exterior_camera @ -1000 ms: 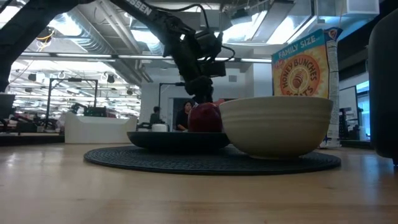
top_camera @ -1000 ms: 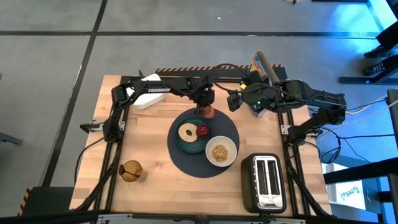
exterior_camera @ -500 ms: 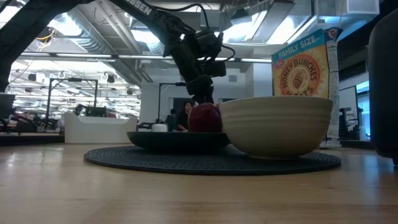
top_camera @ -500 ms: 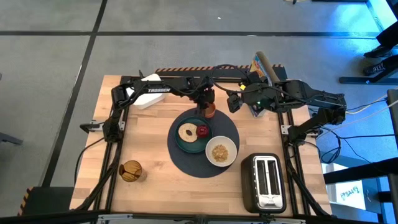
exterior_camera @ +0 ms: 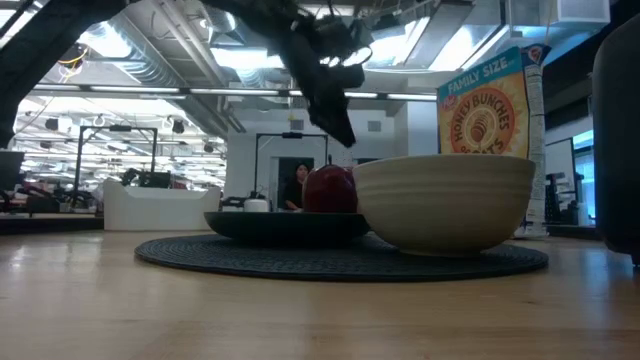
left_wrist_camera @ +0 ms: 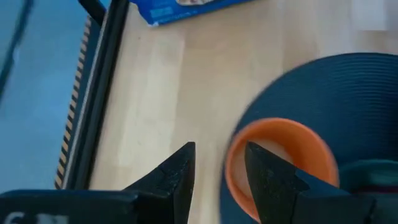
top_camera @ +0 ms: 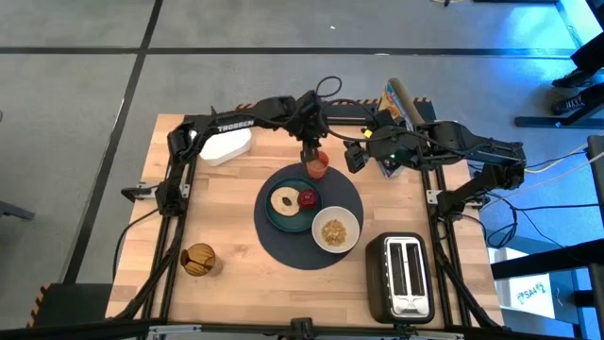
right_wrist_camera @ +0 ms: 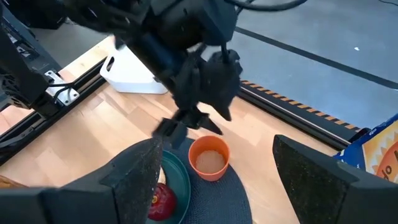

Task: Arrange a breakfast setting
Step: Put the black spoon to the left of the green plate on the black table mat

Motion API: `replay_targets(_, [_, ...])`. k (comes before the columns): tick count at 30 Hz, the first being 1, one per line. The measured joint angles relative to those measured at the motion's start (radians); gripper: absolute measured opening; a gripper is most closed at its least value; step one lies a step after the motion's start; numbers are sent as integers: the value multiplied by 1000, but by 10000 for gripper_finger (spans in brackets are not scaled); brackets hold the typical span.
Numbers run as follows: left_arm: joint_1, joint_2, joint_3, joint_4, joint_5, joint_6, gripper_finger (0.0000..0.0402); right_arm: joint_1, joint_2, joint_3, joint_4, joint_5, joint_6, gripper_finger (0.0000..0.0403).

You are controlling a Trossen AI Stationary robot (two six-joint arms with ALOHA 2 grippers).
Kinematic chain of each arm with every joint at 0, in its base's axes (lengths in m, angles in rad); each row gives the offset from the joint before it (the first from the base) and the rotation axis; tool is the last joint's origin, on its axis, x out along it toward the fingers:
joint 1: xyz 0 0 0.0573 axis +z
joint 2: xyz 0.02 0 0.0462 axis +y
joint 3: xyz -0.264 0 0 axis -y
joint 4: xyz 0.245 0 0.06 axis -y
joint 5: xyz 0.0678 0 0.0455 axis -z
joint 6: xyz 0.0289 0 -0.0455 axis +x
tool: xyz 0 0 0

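Note:
A small orange cup (top_camera: 318, 167) stands upright on the far edge of the round dark-blue placemat (top_camera: 309, 247). My left gripper (left_wrist_camera: 217, 167) hangs open just above it, touching nothing; the cup (left_wrist_camera: 281, 163) shows below its fingers. On the mat, the teal plate (top_camera: 283, 221) carries a tan bagel (top_camera: 282, 200) and a small red fruit (top_camera: 307, 198). The white bowl (top_camera: 335, 229) of cereal sits beside it. My right gripper (right_wrist_camera: 221, 180) waits open, raised to the cup's right.
A toaster (top_camera: 401, 277) stands at the near right corner. At the far right edge is a cereal box (top_camera: 396, 99). A white container (top_camera: 225, 144) sits far left, and a small brown object (top_camera: 197, 259) near left. Bare wood lies left of the mat.
My left gripper has let go of the orange cup and risen straight up from it, tipping a little. The cup stays upright on the mat's far edge. The right arm has kept still.

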Motion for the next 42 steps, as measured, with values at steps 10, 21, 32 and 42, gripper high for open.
replay_targets(10, [0,-139,52,-497,72,-221,132,0,-1,0,7,84,-2,293])
replay_targets(21, [-278,-774,-385,-516,-95,-773,132,0,7,0,36,-16,-61,293])
replay_targets(32, [-809,-943,-495,-765,2,-1616,132,-120,48,0,146,-207,-328,293])
replay_targets(42, [-978,-848,-496,-763,200,-1905,132,-143,49,-2,25,-340,-395,293])
